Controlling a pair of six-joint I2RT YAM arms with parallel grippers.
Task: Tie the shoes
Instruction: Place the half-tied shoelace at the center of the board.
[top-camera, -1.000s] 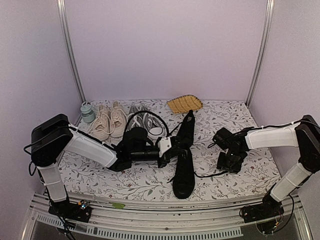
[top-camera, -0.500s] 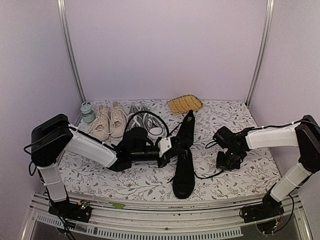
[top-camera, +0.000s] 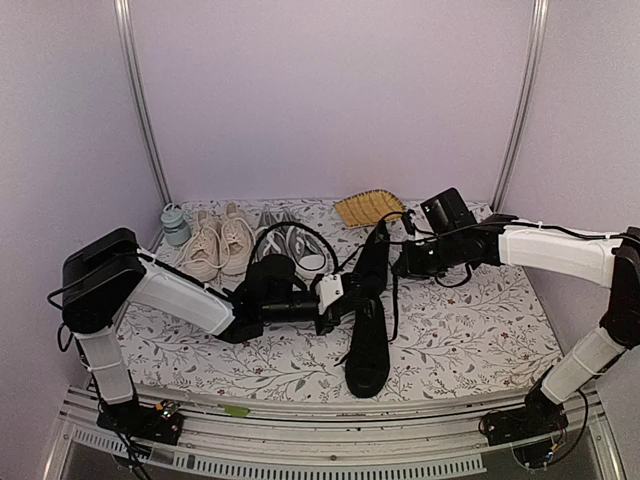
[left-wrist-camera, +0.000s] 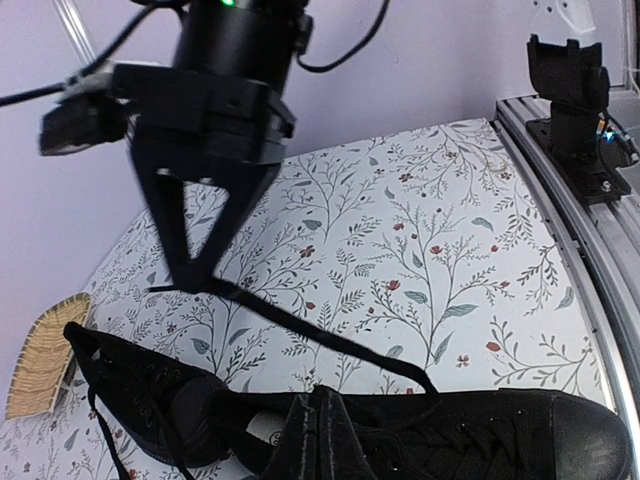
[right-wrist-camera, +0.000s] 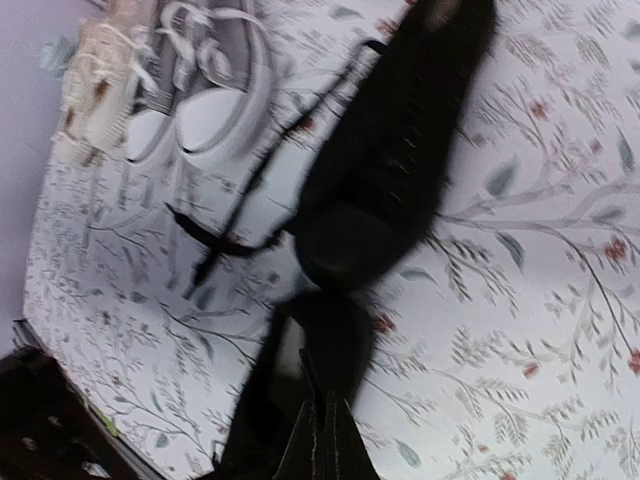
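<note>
Gripping a lace (left-wrist-camera: 300, 325) off the shoes (top-camera: 367, 345): right pincer (left-wrist-camera: 189, 282) clenched on it; left pincer (top-camera: 345, 298) clenched, against the shoes.

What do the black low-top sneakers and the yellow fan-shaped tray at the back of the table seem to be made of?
Black low-top sneakers: matte cloth, probably canvas, with visible stitching; the toe cap looks like smoother rubber. Yellow fan-shaped tray: ribbed weave, likely straw or wicker.

Shoes (top-camera: 367, 350) centre, end to end; two other pairs (top-camera: 235, 240) rear-left; basket (top-camera: 369, 208) behind.
</note>
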